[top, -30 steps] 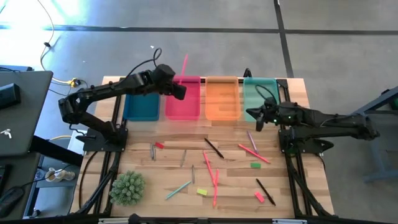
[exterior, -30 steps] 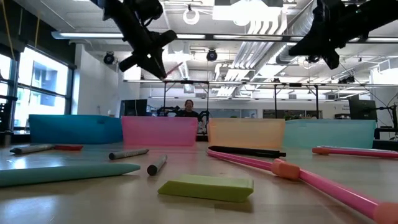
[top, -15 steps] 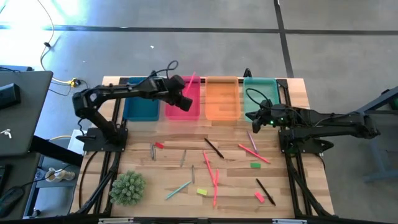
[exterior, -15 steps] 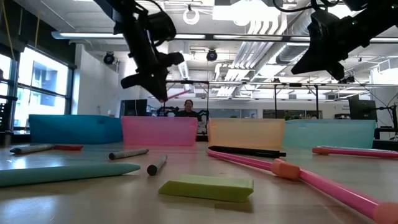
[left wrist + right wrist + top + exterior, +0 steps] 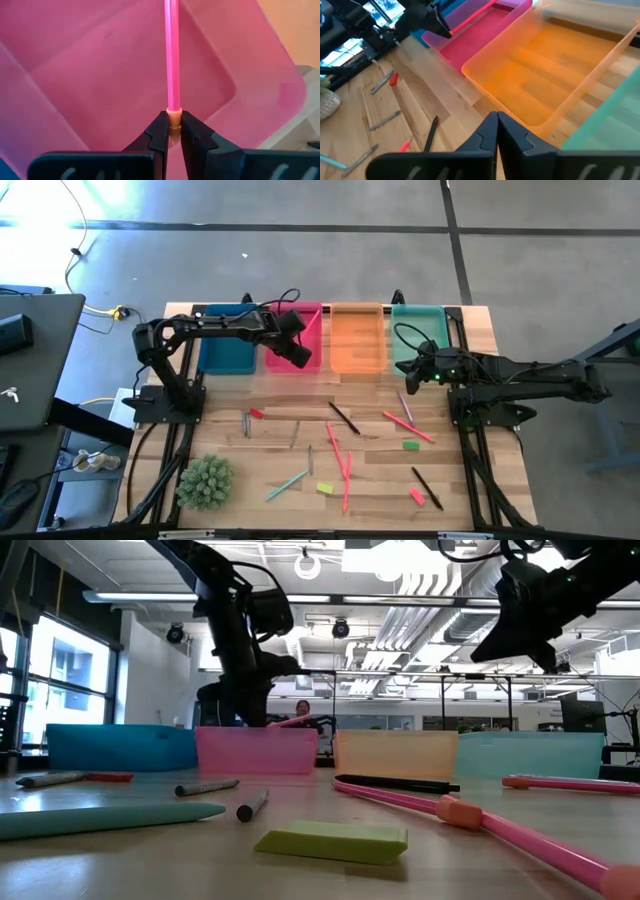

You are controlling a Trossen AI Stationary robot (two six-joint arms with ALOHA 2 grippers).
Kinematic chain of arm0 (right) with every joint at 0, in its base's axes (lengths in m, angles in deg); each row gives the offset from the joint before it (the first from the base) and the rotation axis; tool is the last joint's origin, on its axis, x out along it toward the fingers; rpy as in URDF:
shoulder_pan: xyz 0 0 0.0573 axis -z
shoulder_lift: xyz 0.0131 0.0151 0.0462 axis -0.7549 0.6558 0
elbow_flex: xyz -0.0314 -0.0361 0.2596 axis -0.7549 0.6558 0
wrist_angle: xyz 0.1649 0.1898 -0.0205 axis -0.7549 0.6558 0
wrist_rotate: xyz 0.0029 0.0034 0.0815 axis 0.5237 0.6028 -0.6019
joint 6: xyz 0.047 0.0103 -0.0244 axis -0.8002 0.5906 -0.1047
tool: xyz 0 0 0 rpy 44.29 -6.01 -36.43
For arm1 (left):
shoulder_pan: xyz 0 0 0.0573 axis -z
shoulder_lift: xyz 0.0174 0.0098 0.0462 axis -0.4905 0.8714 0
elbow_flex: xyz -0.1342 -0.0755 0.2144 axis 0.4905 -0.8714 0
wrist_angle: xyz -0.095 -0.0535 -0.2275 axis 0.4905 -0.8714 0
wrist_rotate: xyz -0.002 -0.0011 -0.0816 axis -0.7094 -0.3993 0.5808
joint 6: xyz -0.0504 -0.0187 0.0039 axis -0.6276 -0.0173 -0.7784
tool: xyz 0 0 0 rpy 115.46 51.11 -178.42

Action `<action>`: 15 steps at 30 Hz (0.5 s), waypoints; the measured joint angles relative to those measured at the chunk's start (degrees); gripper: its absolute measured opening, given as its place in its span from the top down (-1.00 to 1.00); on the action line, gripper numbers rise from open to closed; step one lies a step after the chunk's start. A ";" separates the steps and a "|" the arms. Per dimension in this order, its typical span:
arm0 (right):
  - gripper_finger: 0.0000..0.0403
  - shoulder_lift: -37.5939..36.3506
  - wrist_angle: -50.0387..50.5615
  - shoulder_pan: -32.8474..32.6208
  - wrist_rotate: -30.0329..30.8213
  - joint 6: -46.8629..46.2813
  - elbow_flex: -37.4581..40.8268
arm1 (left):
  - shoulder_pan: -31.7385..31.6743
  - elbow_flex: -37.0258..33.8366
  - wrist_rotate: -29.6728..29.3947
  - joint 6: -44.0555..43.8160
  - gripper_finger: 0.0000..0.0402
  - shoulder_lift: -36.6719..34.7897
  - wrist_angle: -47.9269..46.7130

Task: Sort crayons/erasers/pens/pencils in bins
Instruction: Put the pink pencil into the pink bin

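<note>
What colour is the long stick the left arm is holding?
Bright pink, with a peach-coloured end. The stick shows best in the left wrist view, over the pink bin.

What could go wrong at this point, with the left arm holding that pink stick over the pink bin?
1. The left gripper pinches the pink stick only at its end cap, so the stick could pivot or slip out.
2. The stick's far end reaches toward the pink bin's far rim; released now, it might rest on the rim or tip out.
</note>
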 joint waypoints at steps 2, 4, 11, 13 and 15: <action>1.00 0.00 0.25 0.00 0.00 0.00 0.00 | 0.00 0.00 -0.02 -0.02 0.88 0.16 -0.69; 1.00 0.00 0.32 0.00 0.00 0.00 0.00 | -0.02 0.00 -0.22 -0.04 0.88 0.21 -1.85; 1.00 0.00 0.31 0.00 -0.02 -0.02 0.00 | -0.02 0.00 -0.17 -0.66 0.88 0.21 -5.87; 1.00 0.00 0.32 0.00 -0.02 -0.02 0.02 | -0.02 0.00 -0.17 -0.67 0.88 0.21 -6.49; 1.00 0.00 0.33 0.00 -0.02 -0.02 0.02 | -0.02 0.00 -0.17 -0.73 0.88 0.21 -6.79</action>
